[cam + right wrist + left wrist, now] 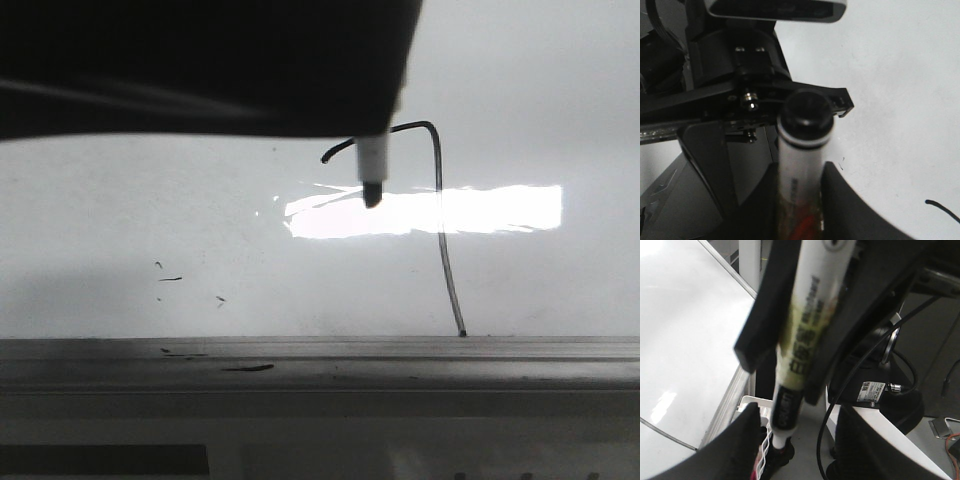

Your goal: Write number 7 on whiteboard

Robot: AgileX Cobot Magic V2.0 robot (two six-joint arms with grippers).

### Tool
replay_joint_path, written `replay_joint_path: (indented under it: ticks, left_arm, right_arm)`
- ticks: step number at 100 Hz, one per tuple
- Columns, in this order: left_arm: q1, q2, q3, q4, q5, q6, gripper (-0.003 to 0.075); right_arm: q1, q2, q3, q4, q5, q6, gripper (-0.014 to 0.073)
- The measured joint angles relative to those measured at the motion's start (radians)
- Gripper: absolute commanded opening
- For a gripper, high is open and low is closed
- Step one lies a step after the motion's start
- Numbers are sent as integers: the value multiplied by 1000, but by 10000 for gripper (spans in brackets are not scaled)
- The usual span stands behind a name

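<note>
The 7 looks complete on the board: a curved top stroke joined to a long downstroke that ends at the rail. The right gripper is clamped on the marker, its fingers pressing either side of the barrel. In the front view the nib sits left of the 7's downstroke and just under the start of its top stroke. Whether it touches the board cannot be told.

That is the main risk. If the nib is in contact, or dips as the arm pulls away, it will drag a stray line inside the 7 and turn it into something unreadable (the small dashes well left of the 7 show how easily stray ink lands). A sideways retreat toward the downstroke could also cross it, or smear the ink if it is not yet dry. Lifting straight off the board first seems the safer move.

The left gripper shows only as two dark shapes low in its wrist view, so I cannot tell whether it is spread or closed. It appears close to the marker, and a collision between the arms could knock the nib back onto the 7.
</note>
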Motion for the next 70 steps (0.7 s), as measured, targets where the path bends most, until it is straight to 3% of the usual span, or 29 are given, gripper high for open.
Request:
replay_joint_path:
  ticks: [51,62,70]
  left_arm:
    - [0,0,0,0,-15,15,307]
    - [0,0,0,0,-11,15,218]
    - [0,0,0,2,0,15,99]
  right_arm:
    - [61,6,58,3,-129,-1,-46]
    - [61,6,60,3,-130,-2,-46]
    - [61,6,60,1,-131,-2,-46]
